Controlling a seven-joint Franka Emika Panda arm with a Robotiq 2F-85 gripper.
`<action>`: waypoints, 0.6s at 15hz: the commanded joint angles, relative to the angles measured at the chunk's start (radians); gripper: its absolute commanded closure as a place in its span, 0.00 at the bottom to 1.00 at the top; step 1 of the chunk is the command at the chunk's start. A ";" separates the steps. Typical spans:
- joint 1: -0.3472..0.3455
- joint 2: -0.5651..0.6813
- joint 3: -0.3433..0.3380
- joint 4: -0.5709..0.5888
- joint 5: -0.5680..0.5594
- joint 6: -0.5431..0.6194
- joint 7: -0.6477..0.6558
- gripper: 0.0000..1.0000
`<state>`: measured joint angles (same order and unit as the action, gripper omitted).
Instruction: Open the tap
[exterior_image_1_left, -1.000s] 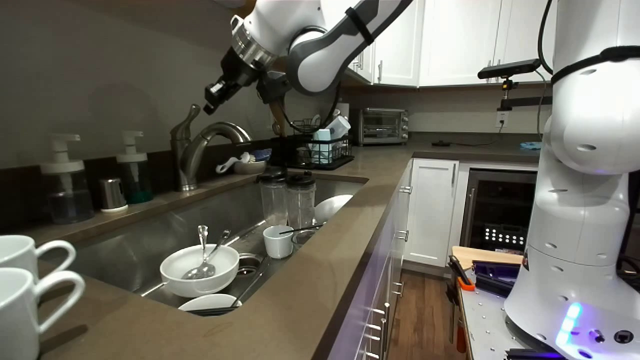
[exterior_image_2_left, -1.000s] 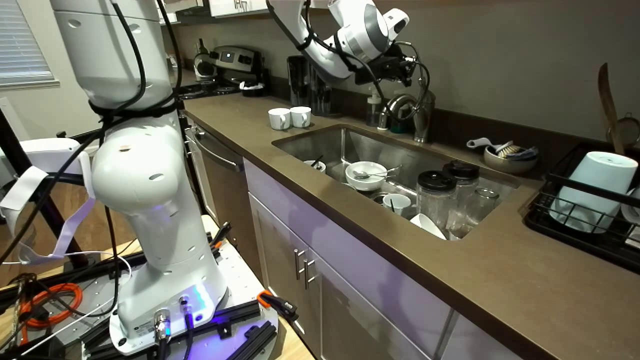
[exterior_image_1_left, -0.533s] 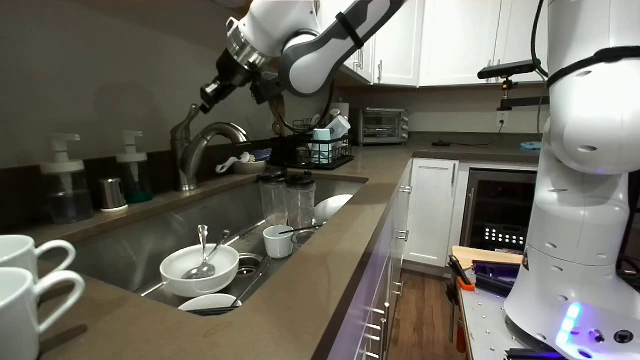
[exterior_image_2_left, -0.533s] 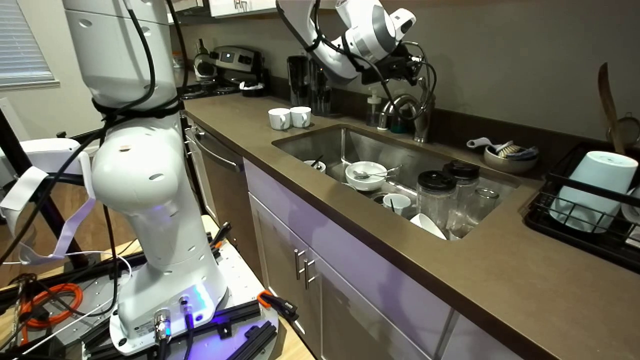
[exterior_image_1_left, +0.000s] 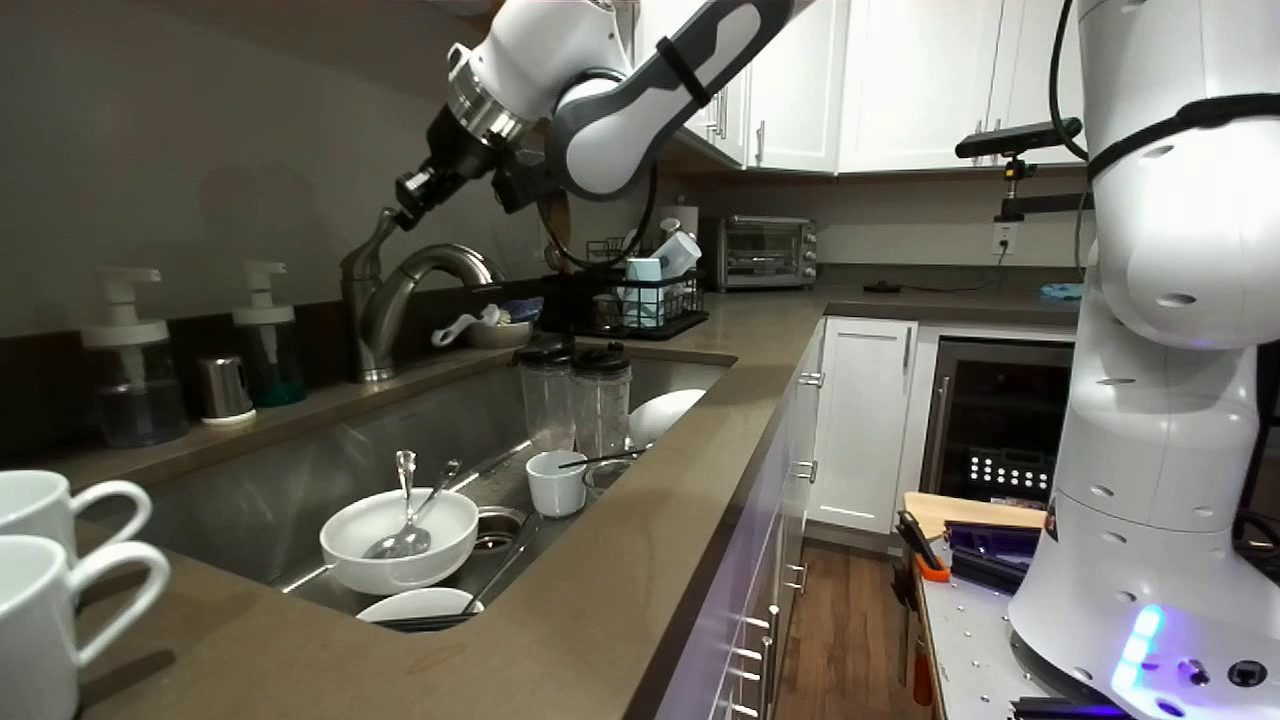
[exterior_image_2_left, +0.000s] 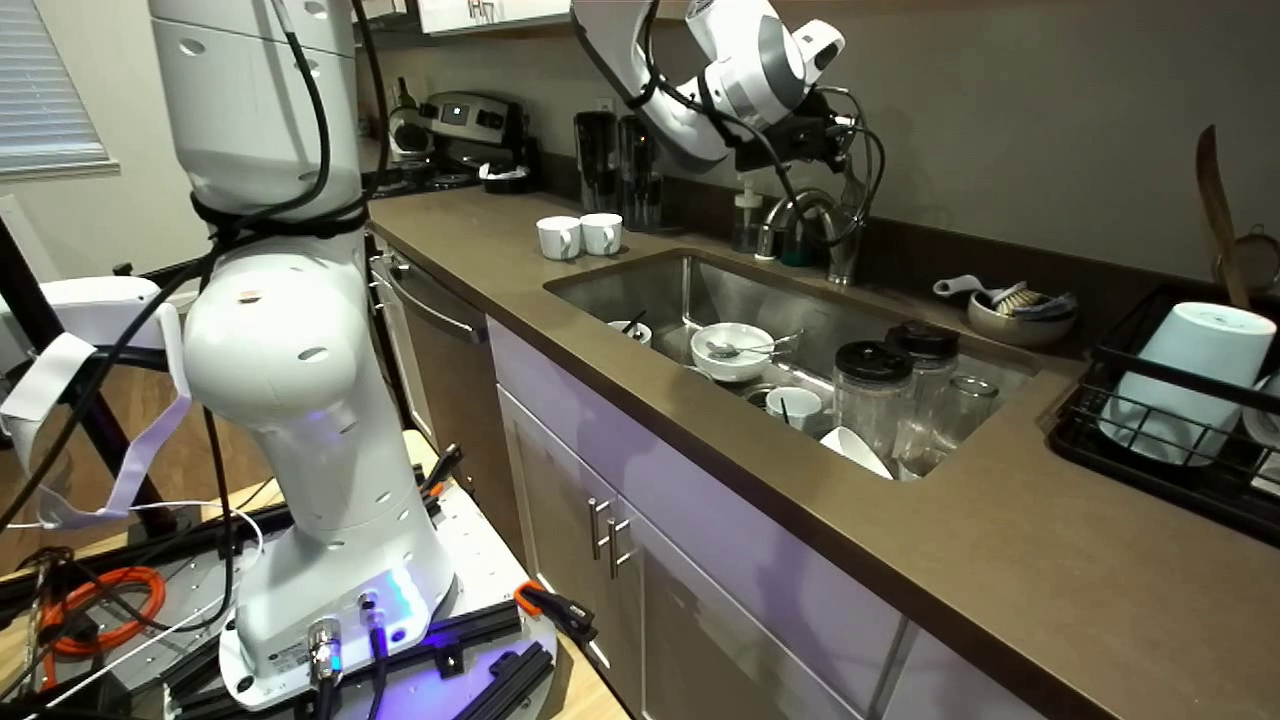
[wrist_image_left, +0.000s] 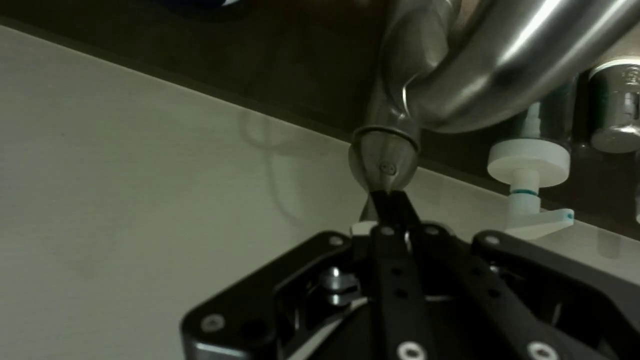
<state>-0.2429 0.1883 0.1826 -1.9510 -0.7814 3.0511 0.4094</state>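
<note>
Kitchen tap (exterior_image_1_left: 378, 318) stood behind the sink edge (exterior_image_1_left: 300, 425).
The gripper (wrist_image_left: 389, 194) had its fingers together by the handle (wrist_image_left: 381, 150); the tiny mark (wrist_image_left: 387, 168) there was too blurry to read.

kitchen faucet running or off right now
Off, it appears: in both exterior views, no water stream shows below the spout of the kitchen faucet.

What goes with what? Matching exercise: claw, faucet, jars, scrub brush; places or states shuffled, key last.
Things
1. claw
2. gooseneck faucet
3. black-lidded jars
4. scrub brush

Place or state
A. standing in the sink
B. shut, at the tip of the lever
C. resting in a small bowl
D. brushed steel, behind the sink

Pairs: 1-B, 2-D, 3-A, 4-C
</note>
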 joint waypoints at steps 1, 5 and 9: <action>0.011 0.025 -0.018 0.044 -0.041 -0.004 0.004 0.95; 0.003 0.037 -0.007 0.055 -0.021 0.000 -0.020 0.95; -0.001 0.040 0.017 0.055 0.011 -0.011 -0.047 0.96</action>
<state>-0.2433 0.2059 0.1785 -1.9358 -0.7905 3.0511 0.4008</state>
